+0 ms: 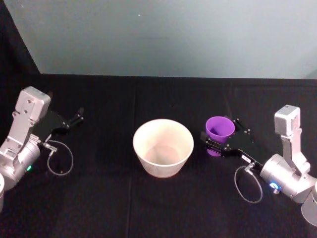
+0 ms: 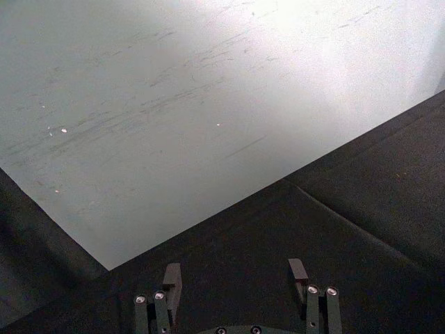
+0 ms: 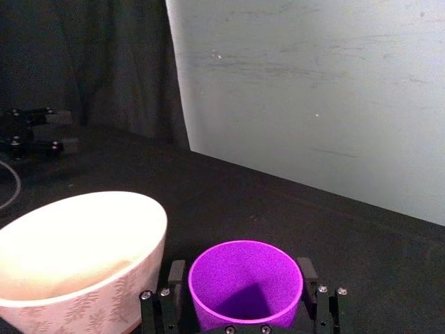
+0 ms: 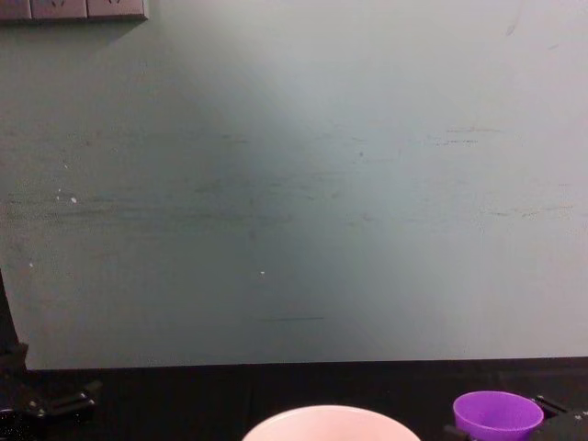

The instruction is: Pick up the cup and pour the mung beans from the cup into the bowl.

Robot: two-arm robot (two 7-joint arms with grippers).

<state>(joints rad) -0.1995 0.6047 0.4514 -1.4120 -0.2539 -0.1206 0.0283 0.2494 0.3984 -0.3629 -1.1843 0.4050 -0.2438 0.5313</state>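
Right gripper (image 1: 221, 131): low at the right of the surface, reaching in from the robot's right; its fingers (image 3: 175, 280) are spread wide and stand one on either side of the cup, close to its wall, and I cannot tell whether they touch it.
Cup (image 1: 219, 128): upright between the right gripper's fingers, just right of the bowl and apart from it; the chest view shows its rim (image 4: 497, 404) level.
Cup, make: bright purple smooth plastic, round, tapered toward the base, no handle.
Bowl (image 1: 161, 167): at the middle of the surface, upright, much wider than the cup.
Bowl, make: pale pinkish-white, round, smooth rim, sloping wall with a faint leaf print on the outside (image 3: 83, 306).
Left gripper (image 1: 77, 118): parked at the far left, well apart from the bowl, fingers spread with nothing between them (image 2: 234, 275).
Surface (image 1: 124, 208): black cloth, matte, slightly creased.
Backdrop (image 4: 294, 184): flat grey-green panel, lightly scuffed.
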